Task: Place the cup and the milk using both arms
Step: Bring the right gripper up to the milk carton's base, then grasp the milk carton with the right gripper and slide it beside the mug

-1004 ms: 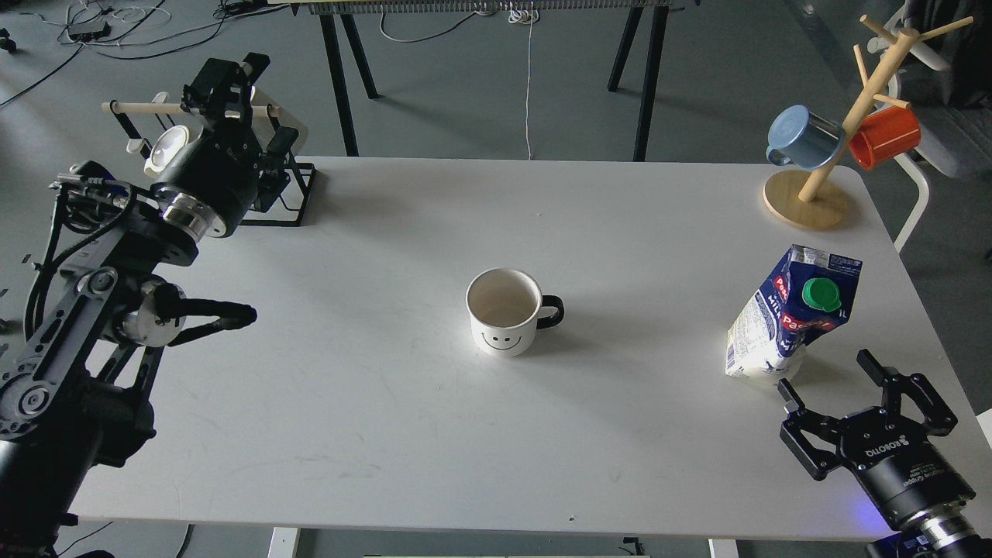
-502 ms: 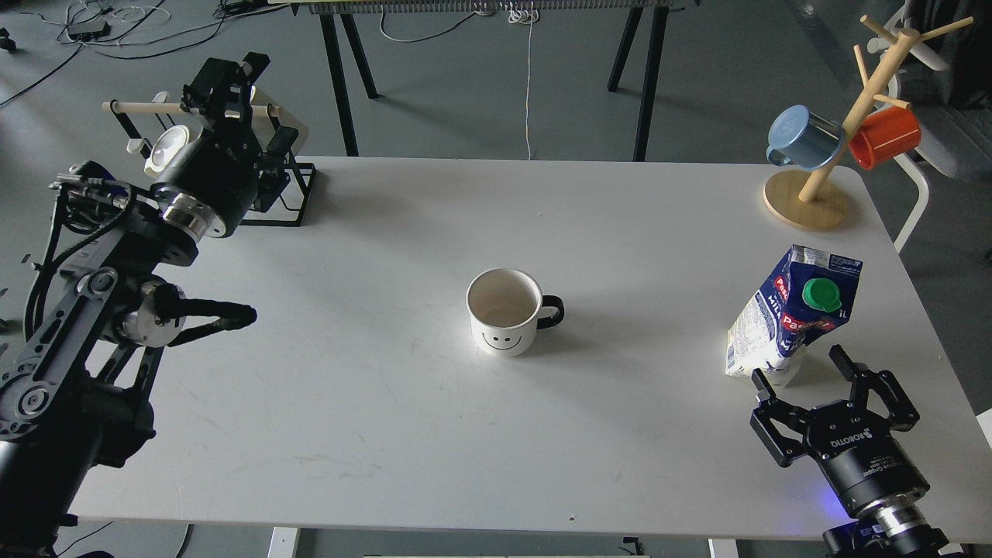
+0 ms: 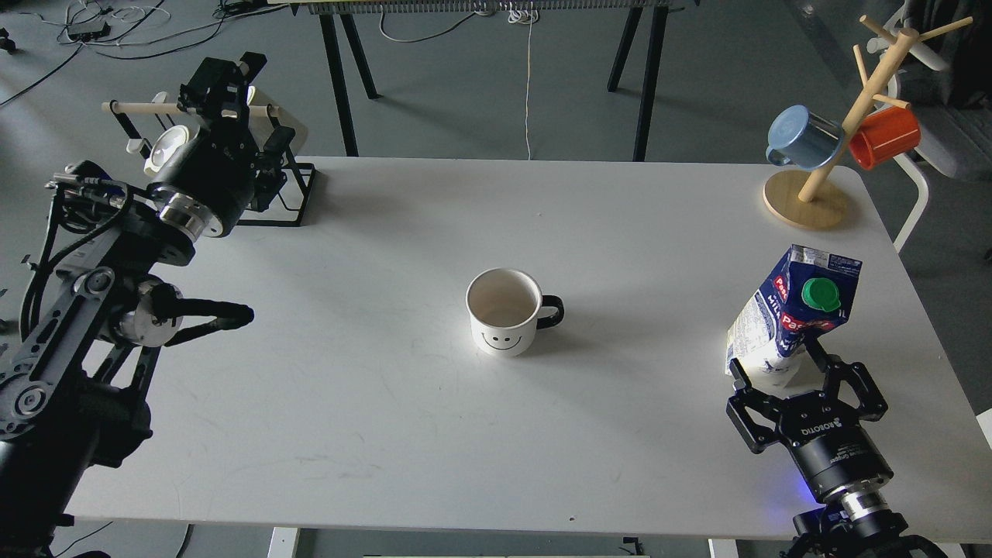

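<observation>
Right gripper [image 3: 777, 359] is low at the near right corner of the table [image 3: 387, 403], wrist pointing away from the robot, its two fingers spread wide and reaching up either side of the base of the milk carton [image 3: 790, 322]. One finger sits at the carton's left lower edge, the other at its right lower edge, and whether either actually touches the carton is hard to tell from here. The carton stands upright and crumpled, its green cap [image 3: 821, 294] facing the camera, blue and white panels creased. Over on the far left, the left arm folds up from the lower edge, elbow bent, and its left gripper [image 3: 221, 74] is raised above the table's back left corner; it is seen dark and end-on, so whether its fingers are apart or together cannot be told. Just behind it is a black wire rack [image 3: 291, 198] with a wooden rod [image 3: 136, 108] across the top. In the middle of the white tabletop sits the cup [image 3: 504, 311], white with a smiley face toward the robot and a black handle pointing right, upright, well apart from both grippers. At the back right corner a wooden mug tree [image 3: 806, 198] carries a blue mug [image 3: 802, 138] and an orange mug [image 3: 885, 136]. Beyond the table there is grey floor, black trestle legs [image 3: 341, 77] and loose cables [image 3: 124, 31].
</observation>
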{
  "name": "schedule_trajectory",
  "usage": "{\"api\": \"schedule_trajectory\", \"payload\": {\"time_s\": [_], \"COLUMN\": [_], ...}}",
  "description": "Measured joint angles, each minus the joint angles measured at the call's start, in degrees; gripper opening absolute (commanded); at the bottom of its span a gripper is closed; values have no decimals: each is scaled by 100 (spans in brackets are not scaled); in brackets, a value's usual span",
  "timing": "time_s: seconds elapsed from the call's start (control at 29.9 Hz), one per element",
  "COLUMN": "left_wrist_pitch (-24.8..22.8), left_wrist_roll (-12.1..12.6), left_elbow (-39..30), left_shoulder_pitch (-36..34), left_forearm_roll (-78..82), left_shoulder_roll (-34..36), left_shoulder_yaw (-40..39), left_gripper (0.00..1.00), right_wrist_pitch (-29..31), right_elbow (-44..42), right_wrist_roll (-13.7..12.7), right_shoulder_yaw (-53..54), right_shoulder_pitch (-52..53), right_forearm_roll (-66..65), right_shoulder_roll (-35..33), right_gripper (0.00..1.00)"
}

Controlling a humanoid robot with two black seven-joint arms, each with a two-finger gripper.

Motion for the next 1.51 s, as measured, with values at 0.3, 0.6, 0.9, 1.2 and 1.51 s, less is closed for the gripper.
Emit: {"api": "schedule_trajectory", "payload": {"time_s": [0.3,0.6,0.9,1.2,1.51], "left_wrist_pitch": [4,18,19,18,20], "left_wrist_roll": [0,0,8,9,9], "left_elbow": [5,9,10,10,22], "left_shoulder_pitch": [-7,-7,0,1,1], "left_forearm_roll": [0,0,0,9,14], "left_shoulder_roll": [8,8,15,19,12], "left_shoulder_yaw": [-1,-1,-1,-1,4], "left_gripper": [99,99,99,99,99], "right_wrist_pitch": [0,0,0,0,0], "right_elbow": [-314,-747,-759,-409,293], "right_wrist_roll": [48,55,57,51,53], "right_shoulder_yaw": [4,-116,-206,-259,-436], "right_shoulder_pitch": [352,566,586,581,571], "right_forearm_roll": [-6,-85,-89,-65,-150], "right_shoulder_roll": [106,228,258,260,568], "right_gripper": [88,50,37,37,38]}}
